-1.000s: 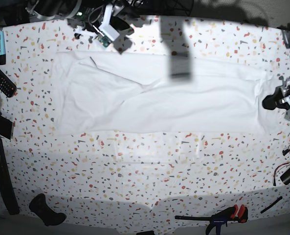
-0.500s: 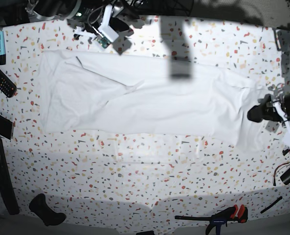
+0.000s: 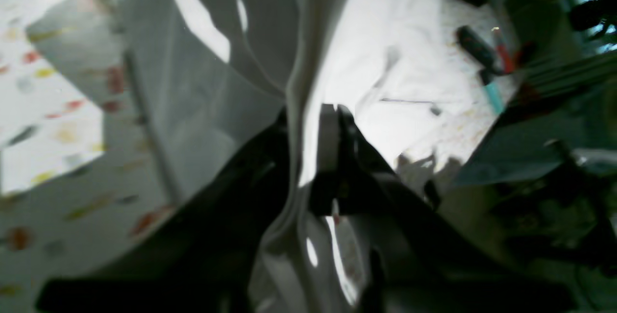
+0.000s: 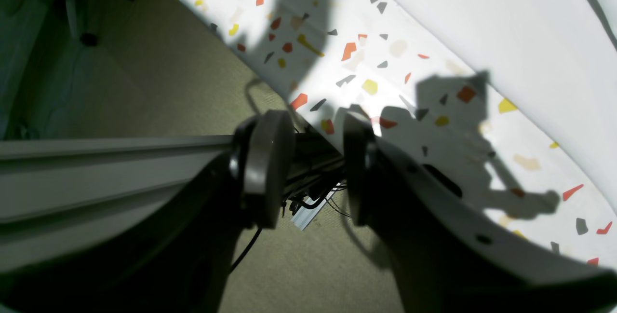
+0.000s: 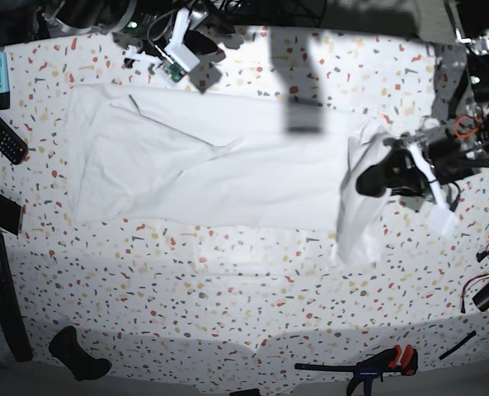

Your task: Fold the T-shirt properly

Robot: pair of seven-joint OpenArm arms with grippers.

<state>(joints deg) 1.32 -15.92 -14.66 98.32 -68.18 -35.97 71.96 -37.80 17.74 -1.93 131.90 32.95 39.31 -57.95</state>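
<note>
i'm mid-fold: my left tool (image 5: pixel 369 180) is pinched tight on the shirt (image 5: pixel 211 169) hem, lifted off the surface (image 5: pixel 228 297) and carried inward compared with a second ago, when the shirt lay flat. right tool (image 4: pixel 308 168) sits half open, empty, past the far edge. next i'd lay the end down squarely over the middle.

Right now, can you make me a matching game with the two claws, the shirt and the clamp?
Things:
1. left claw
2. right claw
3. T-shirt
4. clamp

States:
A. lying at the table's near edge
B. open, holding nothing
C. shut on white cloth
D. spread flat, one end lifted

Pairs: 1-C, 2-B, 3-D, 4-A
</note>
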